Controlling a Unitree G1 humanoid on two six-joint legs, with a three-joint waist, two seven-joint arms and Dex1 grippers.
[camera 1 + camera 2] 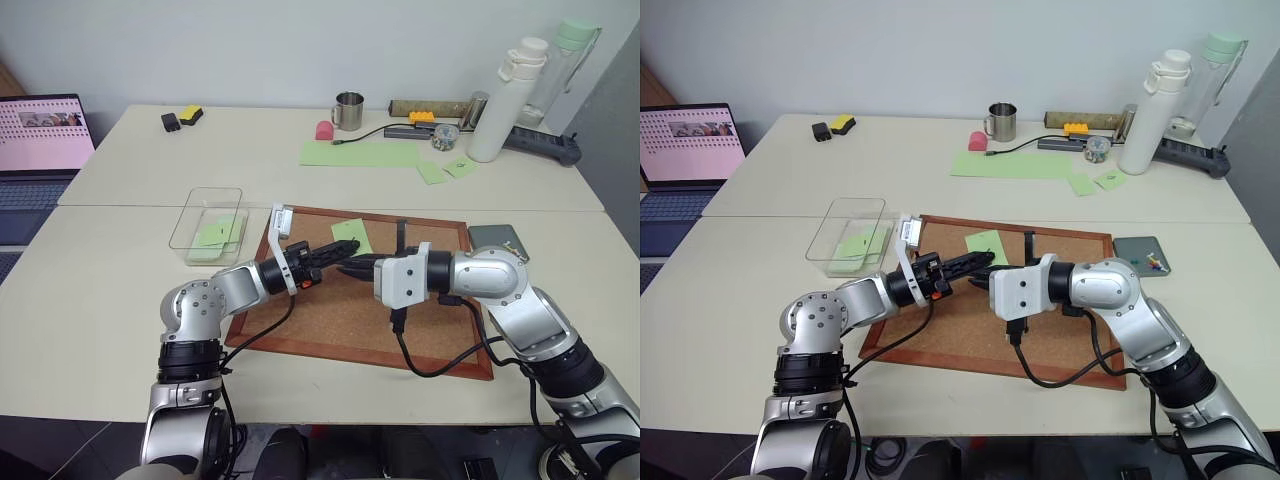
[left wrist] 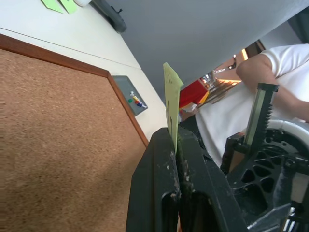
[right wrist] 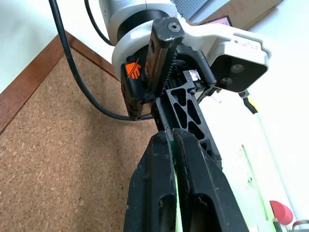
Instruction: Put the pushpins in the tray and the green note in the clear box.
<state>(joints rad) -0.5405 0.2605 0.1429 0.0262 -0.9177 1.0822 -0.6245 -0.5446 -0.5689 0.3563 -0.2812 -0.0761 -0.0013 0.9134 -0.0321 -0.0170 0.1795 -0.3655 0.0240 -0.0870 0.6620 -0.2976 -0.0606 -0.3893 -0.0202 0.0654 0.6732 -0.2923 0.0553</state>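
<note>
Pinching the green note (image 2: 171, 104) from opposite edges, left pincer (image 1: 335, 254) and right pincer (image 1: 352, 267) should grip gently; thin paper bends and tears easily.

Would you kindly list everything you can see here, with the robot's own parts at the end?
corkboard: one, brown, wood-framed, near table
green note: one, light green, pinched above the corkboard
clear box: one, transparent, left of the corkboard, green slips inside
tray: one, dark grey, right of the corkboard
pushpins: several, mixed colours, in the tray
laptop: one, open, far left
mug: one, metal, far table
bottle: one, white, far right
long sheet: one, light green, far table
person: one, white shirt, beyond the table
left pincer: black, shut on the note
right pincer: black, shut on the note
</note>
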